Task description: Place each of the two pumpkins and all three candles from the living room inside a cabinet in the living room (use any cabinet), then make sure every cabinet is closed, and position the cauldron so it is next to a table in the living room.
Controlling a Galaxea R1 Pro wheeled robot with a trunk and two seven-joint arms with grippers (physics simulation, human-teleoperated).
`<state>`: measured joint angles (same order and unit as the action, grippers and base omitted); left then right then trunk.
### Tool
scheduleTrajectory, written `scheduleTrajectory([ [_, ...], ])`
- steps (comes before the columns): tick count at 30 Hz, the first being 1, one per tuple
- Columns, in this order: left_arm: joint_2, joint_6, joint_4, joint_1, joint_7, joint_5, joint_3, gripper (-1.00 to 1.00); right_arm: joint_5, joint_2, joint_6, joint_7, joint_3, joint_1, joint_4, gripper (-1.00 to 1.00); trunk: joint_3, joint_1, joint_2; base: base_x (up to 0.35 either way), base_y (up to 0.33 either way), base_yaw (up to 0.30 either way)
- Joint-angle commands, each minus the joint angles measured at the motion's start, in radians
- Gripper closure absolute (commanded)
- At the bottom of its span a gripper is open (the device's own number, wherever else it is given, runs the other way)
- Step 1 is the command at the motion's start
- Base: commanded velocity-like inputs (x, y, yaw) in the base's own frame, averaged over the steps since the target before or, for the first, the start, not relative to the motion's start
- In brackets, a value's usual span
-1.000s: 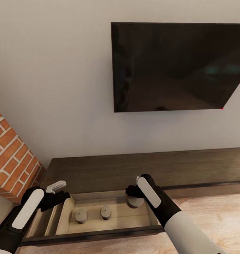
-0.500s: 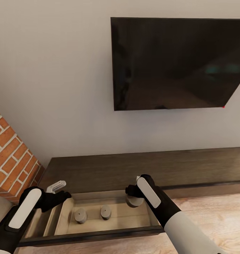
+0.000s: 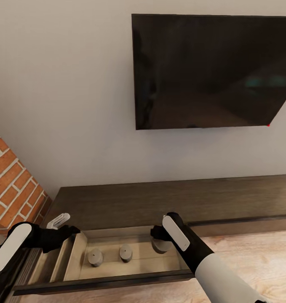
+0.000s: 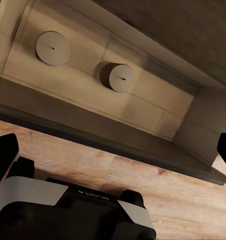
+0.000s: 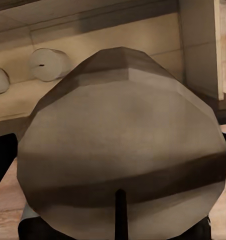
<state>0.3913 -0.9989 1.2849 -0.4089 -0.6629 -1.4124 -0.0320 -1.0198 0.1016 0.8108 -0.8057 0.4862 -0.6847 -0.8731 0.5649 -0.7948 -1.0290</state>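
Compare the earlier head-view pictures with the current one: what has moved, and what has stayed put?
The left gripper has drawn back toward the robot and outward, away from the open drawer. The camera has tilted slightly, so the TV sits higher in the picture. Unchanged: the right gripper stays at the third candle in the drawer, and the two other candles stand where they were.

Faint lettering on left gripper housing, possibly brand; too blurred to read.
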Motion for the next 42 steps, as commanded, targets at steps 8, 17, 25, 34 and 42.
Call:
scheduleTrajectory([
  [8, 0.003, 0.0, 0.001, -0.001, -0.01, -0.014, -0.002, -1.0, -0.009, 0.0, -0.011, -0.01, 0.009, -0.001, 0.002, 1.0, 0.026, -0.031, -0.057, 0.0, 0.0, 0.0],
  [17, 0.002, 0.001, 0.002, -0.001, -0.01, -0.014, -0.004, -1.0, -0.002, 0.001, -0.03, 0.036, 0.017, -0.001, 0.035, 1.0, 0.054, -0.065, -0.12, 0.0, 0.0, 0.0],
  [25, 0.002, 0.0, 0.002, -0.001, -0.01, -0.014, -0.006, -1.0, -0.005, 0.022, -0.079, 0.071, 0.09, -0.001, 0.076, 1.0, 0.079, -0.096, -0.176, 0.0, 0.0, 0.0],
  [34, 0.003, 0.0, 0.002, -0.001, -0.01, -0.014, -0.006, -1.0, 0.004, 0.054, -0.098, 0.074, 0.096, -0.001, 0.086, 1.0, 0.108, -0.131, -0.239, 0.0, 0.0, 0.0],
  [42, 0.003, 0.0, 0.002, -0.001, -0.01, -0.014, -0.006, -1.0, 0.006, 0.056, -0.142, 0.075, 0.161, -0.001, 0.136, 1.0, 0.133, -0.161, -0.295, 0.0, 0.0, 0.0],
])
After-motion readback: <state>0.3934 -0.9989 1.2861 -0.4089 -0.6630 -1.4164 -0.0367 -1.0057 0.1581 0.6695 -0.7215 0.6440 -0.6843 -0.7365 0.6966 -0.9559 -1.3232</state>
